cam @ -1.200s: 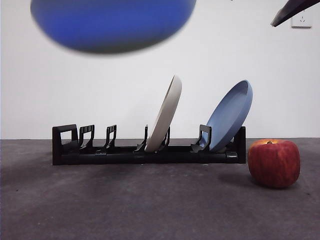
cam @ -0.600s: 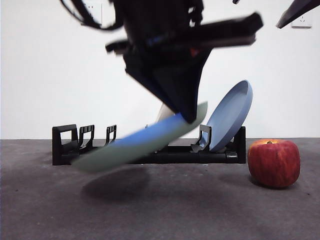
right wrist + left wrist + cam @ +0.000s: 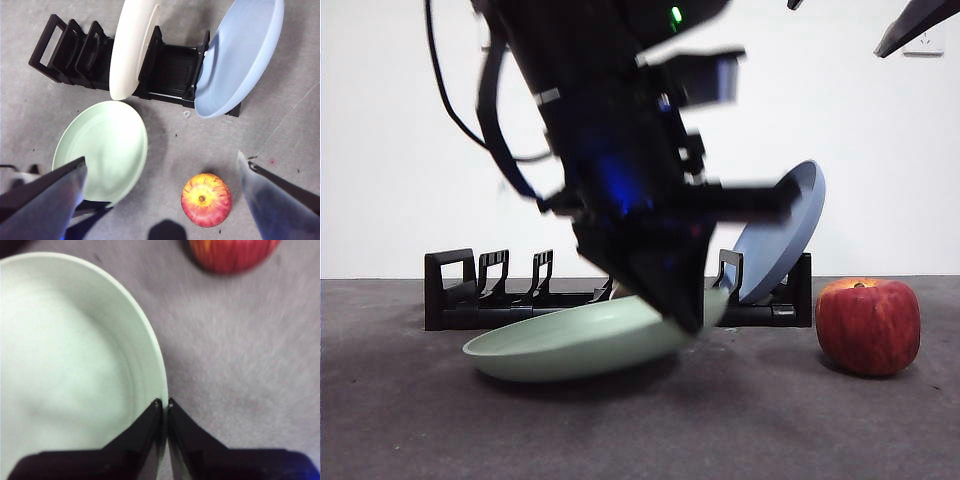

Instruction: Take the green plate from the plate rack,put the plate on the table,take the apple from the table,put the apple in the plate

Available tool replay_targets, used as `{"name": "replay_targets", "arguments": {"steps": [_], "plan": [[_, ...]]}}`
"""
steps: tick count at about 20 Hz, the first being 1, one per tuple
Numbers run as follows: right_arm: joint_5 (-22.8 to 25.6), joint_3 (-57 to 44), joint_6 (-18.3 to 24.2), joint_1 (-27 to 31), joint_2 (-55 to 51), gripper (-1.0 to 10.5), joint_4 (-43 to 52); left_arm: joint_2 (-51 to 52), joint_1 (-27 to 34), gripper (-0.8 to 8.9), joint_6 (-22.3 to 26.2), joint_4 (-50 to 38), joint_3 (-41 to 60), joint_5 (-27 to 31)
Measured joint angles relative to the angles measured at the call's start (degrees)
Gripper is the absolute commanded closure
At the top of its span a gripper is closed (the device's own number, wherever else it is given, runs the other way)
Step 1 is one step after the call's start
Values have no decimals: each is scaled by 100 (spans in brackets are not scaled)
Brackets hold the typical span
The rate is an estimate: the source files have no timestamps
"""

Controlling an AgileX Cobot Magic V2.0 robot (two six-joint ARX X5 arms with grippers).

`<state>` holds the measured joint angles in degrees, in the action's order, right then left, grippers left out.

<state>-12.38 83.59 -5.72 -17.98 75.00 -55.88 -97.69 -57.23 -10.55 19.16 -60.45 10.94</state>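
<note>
The green plate (image 3: pixel 570 345) lies nearly flat, right way up, on the table (image 3: pixel 640 430) in front of the plate rack (image 3: pixel 470 300). Its right rim is slightly raised. My left gripper (image 3: pixel 692 322) comes down from above and is shut on that rim. The left wrist view shows its jaws (image 3: pixel 163 402) pinching the green plate (image 3: pixel 65 350) at its edge. To the right the red apple (image 3: pixel 868 327) stands on the table, apart from the plate. My right gripper (image 3: pixel 161 159) hangs open high above, looking down on the green plate (image 3: pixel 102 147) and the apple (image 3: pixel 206 200).
A cream plate (image 3: pixel 131 47) and a blue plate (image 3: pixel 240 55) stand in the rack (image 3: pixel 170 65). In the front view the left arm hides most of the cream plate, and the blue plate (image 3: pixel 780 235) leans at the rack's right end. The right arm's black tip (image 3: pixel 918 22) shows at the top right corner.
The left arm has come down with the green plate, which went from high, then steeply tilted, to nearly flat at the table. The apple and the right arm have not moved.
</note>
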Motion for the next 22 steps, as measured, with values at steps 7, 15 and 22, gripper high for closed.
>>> {"name": "replay_targets", "arguments": {"steps": [7, 15, 22], "plan": [[0, 0, 2, 0, 0, 443, 0, -302, -17, 664, -15, -39, -35, -66], [0, 0, 4, 0, 0, 443, -7, -199, -13, 524, -378, 122, -2, -498], [313, 0, 214, 0, 0, 444, -608, 2640, -170, 524, -442, 450, 15, -1071]]}}
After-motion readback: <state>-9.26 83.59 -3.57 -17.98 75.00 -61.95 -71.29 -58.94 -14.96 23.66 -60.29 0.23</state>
